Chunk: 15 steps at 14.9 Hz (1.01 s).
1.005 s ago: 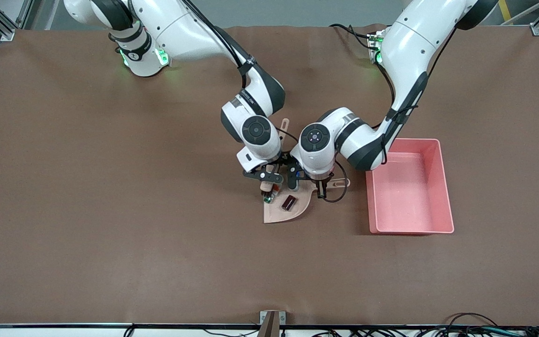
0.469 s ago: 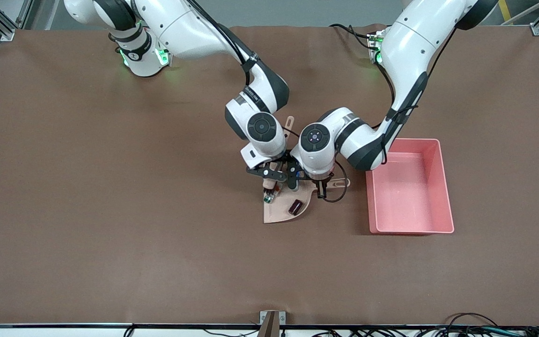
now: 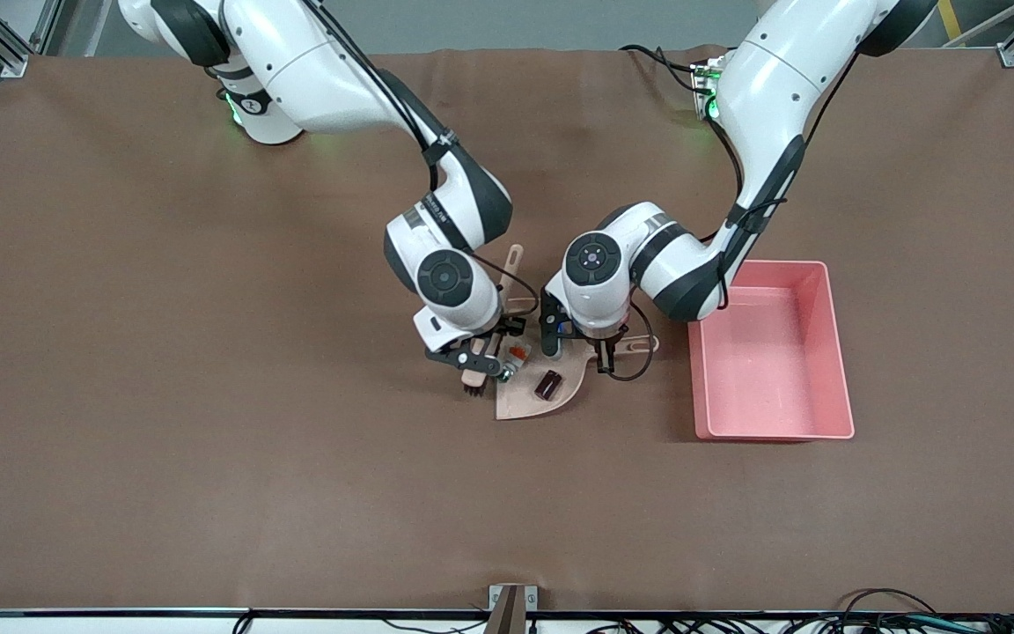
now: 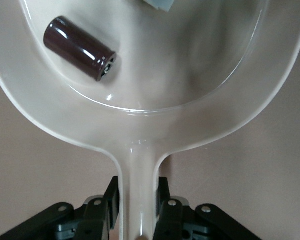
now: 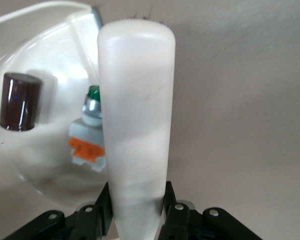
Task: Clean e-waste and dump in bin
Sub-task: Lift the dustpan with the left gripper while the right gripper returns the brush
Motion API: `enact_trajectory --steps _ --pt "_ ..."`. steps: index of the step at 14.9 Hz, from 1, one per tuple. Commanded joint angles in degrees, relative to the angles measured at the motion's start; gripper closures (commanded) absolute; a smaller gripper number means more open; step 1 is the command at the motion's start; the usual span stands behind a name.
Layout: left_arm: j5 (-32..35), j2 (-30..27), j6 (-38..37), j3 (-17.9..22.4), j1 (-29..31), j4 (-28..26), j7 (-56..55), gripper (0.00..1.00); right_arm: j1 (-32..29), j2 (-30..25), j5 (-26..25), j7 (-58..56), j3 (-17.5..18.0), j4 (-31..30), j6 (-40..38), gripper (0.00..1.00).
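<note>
Left gripper: clamped on the dustpan handle, pan flat on the table beside the pink bin.
Right gripper: fingers closed round the brush, bristles down at the pan's open edge toward the right arm's end.
E-waste: both parts inside the pan. Maroon capacitor lies on its side, long axis slanted across the pan floor. White-grey switch lies green end toward the pan's open mouth, orange tab toward the handle side, just beside the brush.
Step, judged: sweeping about done; dump comes next.
Do well: keep pan level, lift slowly, tip only once over the bin; the capacitor can roll.
Brush: clear it away first.
</note>
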Motion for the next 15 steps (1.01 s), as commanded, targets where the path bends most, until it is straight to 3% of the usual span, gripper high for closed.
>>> enact_trajectory --steps 1,7,9,11,15 --pt "1.25 0.3 2.79 -0.09 -0.03 0.18 0.59 0.76 -2.13 -0.48 -0.58 -3.38 0.56 0.39 -2.25 1.0" --pt "1.25 0.39 8.68 -0.09 0.23 -1.57 0.5 0.78 -11.96 -8.65 -3.74 -20.07 0.47 -0.93 -15.08 1.0" --pt "1.25 0.39 10.35 -0.18 0.4 -2.19 0.5 0.79 -13.65 -11.11 -5.31 -20.96 0.38 -2.5 -15.71 1.0" --pt "0.98 0.21 12.63 -0.18 0.58 -2.8 0.15 0.8 -15.4 -13.4 -11.97 -23.06 0.47 -5.05 -15.62 1.0" --pt "0.28 0.04 15.62 -2.11 1.37 -2.98 -0.11 0.8 -23.56 -18.23 -12.71 -34.29 0.56 -8.39 -15.27 1.0"
